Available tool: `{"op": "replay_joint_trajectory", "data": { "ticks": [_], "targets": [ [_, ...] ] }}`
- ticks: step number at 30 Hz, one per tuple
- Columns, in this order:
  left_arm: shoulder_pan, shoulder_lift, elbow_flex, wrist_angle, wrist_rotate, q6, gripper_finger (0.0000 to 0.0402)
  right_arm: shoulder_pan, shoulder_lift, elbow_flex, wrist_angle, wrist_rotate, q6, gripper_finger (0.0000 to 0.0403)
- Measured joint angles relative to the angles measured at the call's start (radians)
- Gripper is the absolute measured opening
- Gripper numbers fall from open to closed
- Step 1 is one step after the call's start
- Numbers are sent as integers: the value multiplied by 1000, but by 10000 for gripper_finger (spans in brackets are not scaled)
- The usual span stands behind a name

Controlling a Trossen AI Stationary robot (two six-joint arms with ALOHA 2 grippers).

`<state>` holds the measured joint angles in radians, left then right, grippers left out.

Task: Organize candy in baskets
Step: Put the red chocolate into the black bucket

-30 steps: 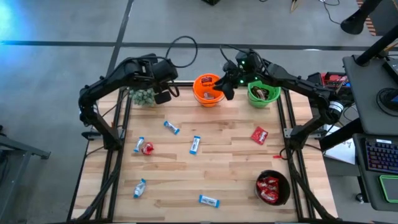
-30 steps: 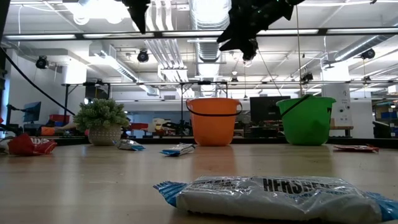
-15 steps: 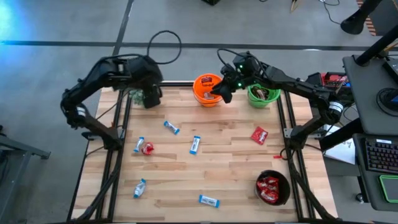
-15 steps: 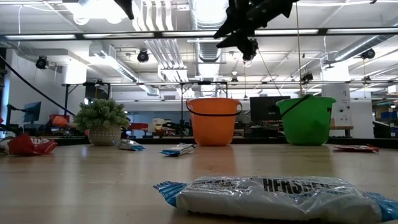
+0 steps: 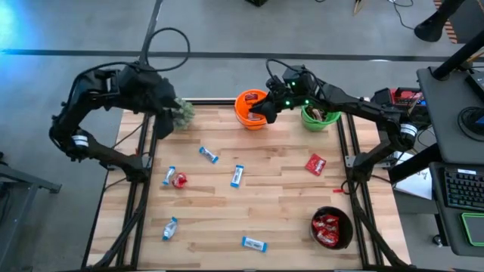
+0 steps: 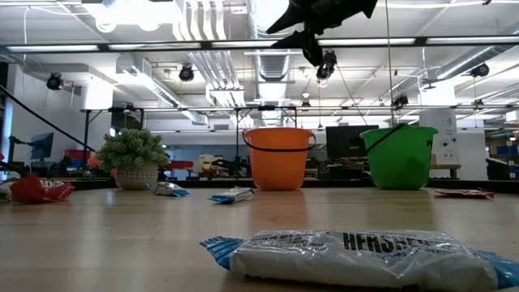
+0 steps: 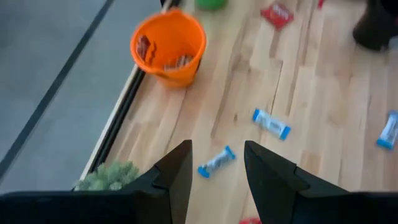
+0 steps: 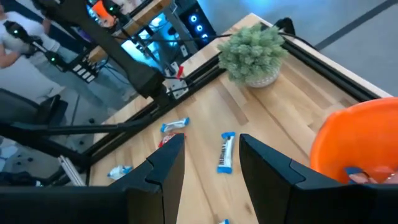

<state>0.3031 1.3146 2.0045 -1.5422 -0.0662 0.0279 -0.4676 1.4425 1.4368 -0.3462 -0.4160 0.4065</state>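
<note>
The orange basket [image 5: 253, 109] and the green basket [image 5: 321, 115] stand at the table's far edge, and the black basket [image 5: 331, 229], holding red packets, stands near right. Loose candy lies on the wood: blue-and-white bars [image 5: 209, 155] [image 5: 237, 175] [image 5: 254, 243] and red packets [image 5: 315, 163] [image 5: 180, 180]. My right gripper [image 5: 261, 112] hangs open above the orange basket's rim [image 8: 357, 143], with nothing between its fingers [image 8: 168, 162]. My left gripper [image 5: 165, 125] is open and empty, high over the far left corner beside the potted plant [image 5: 181, 113].
The potted plant [image 7: 109, 177] stands at the far left edge, just under my left arm. A blue-and-white bar [image 6: 357, 255] lies close to the table's near edge. The table's metal frame rails [image 5: 144, 166] run along both sides. A desk with a keyboard [image 5: 461, 189] stands off the right side.
My left gripper has shifted a little leftward near the table's far left corner, rising and tipping downward. My right gripper has shifted a little leftward over the orange basket and rolled. No candy has moved.
</note>
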Motion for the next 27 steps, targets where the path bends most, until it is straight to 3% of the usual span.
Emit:
{"op": "replay_joint_trajectory", "data": {
  "ticks": [5,15,27],
  "targets": [
    [-1,11,0,51,8,-69,128,39,0,0,4,38,2,141],
    [0,54,-3,-27,30,-24,128,103,0,0,8,62,-3,141],
    [0,-28,-4,-29,265,-137,144,147,0,0,8,114,0,141]
  ]
}}
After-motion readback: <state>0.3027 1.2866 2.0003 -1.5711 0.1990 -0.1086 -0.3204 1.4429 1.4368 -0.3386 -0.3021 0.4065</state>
